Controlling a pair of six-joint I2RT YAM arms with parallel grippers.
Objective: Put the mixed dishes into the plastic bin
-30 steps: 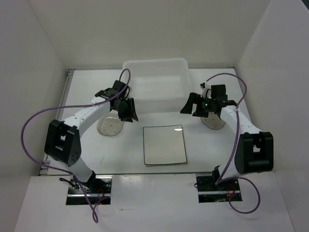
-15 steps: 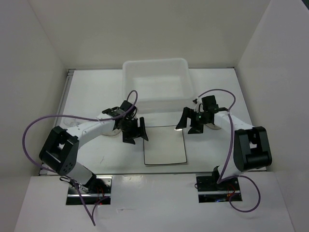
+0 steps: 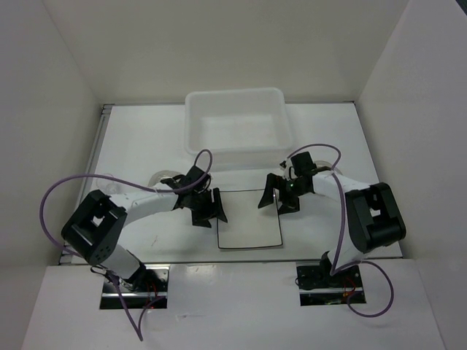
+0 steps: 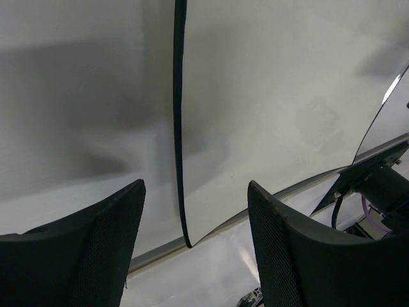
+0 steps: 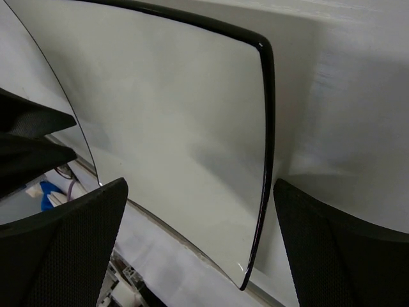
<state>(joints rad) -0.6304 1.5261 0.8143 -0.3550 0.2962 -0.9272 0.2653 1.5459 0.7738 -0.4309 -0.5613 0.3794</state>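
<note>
Up at the plastic bin (image 3: 233, 93) nothing's in yet, looks like; square plate (image 3: 249, 222) lies on the surface (image 3: 139, 146), left gripper (image 3: 209, 211) and right gripper (image 3: 278, 202) both gaping at its edges.

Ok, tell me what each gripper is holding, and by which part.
Nothing is held. The left gripper and the right gripper are both open, each poised over one side edge of the square plate, neither closed on it.

text: none legible in any view
square plate (image 3: 249, 222): blank white face; no print or mark to read
plastic bin (image 3: 233, 92): no label legible
left arm (image 3: 95, 230); right arm (image 3: 372, 219): no brand or number legible
</note>
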